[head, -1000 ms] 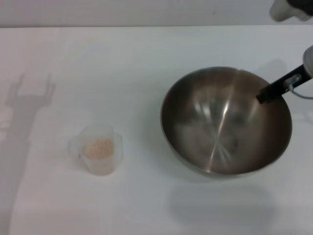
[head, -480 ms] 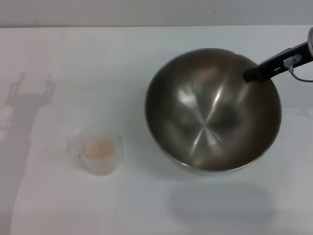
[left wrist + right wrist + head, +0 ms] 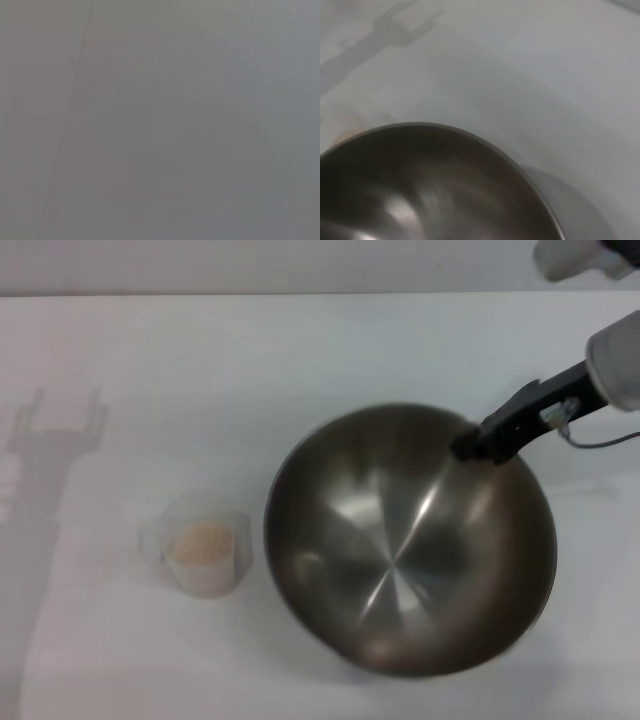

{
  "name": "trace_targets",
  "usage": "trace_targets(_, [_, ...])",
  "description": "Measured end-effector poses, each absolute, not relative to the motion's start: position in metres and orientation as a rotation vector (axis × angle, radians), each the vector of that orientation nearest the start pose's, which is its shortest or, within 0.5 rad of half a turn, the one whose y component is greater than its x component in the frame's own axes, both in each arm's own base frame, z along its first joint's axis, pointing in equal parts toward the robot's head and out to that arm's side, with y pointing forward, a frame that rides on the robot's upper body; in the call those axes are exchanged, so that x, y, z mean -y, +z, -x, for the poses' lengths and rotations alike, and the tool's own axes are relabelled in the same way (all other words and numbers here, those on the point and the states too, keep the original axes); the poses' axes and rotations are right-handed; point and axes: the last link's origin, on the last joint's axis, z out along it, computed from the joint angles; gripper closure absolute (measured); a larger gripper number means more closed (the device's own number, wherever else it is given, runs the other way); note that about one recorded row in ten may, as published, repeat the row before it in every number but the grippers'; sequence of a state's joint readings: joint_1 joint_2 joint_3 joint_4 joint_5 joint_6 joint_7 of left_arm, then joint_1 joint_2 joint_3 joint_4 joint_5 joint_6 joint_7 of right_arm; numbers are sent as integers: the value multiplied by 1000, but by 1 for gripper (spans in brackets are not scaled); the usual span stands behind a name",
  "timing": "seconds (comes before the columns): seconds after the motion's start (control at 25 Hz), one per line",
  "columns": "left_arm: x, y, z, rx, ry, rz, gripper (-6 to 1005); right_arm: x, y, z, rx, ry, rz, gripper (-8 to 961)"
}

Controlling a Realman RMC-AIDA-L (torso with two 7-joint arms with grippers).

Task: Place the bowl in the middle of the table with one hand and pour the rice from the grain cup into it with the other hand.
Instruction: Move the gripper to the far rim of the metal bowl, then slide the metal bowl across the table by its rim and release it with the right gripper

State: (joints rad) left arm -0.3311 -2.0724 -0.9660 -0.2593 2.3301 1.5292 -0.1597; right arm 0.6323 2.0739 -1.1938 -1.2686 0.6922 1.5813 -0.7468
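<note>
The large steel bowl [image 3: 400, 550] hangs tilted over the right half of the white table [image 3: 200, 360], its inside facing up toward the head camera. My right gripper [image 3: 470, 448] comes in from the right and is shut on the bowl's far right rim. The right wrist view shows the bowl's [image 3: 420, 185] dark inner wall and curved rim from close up. The frosted grain cup [image 3: 200, 555] stands upright at the left, just beside the bowl's left edge, with pale beige rice [image 3: 202, 540] inside. My left gripper does not show; the left wrist view is plain grey.
A gripper-shaped shadow [image 3: 50, 430] lies on the table at the far left. The table's back edge [image 3: 300, 293] runs across the top of the head view. A white robot part [image 3: 570, 255] shows at the top right.
The bowl, held by my right gripper, has moved left and nearer to me, now close beside the cup. The cup has stayed in place.
</note>
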Motion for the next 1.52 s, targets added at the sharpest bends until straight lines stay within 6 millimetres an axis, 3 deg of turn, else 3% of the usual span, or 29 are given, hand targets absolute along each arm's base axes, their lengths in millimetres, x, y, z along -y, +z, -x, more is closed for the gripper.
trace_targets(0.24, [-299,31,305,334,-998,1333,309,-365,-1,-173,-913,-288,2767,947])
trace_targets(0.8, [-299,31,306,343,-1006,1330,310,-365,-18,-174,-908,-379,2802,945])
trace_targets(1.32, [-299,31,306,343,-1008,1329,310,-368,-20,-168,-908,-387,2793,943])
trace_targets(1.44, [-299,31,306,343,-1007,1328,310,-369,-18,-163,-886,-370,2791,894])
trace_targets(1.52, [-299,31,306,343,-1008,1327,310,-369,-17,-162,-876,-366,2789,800])
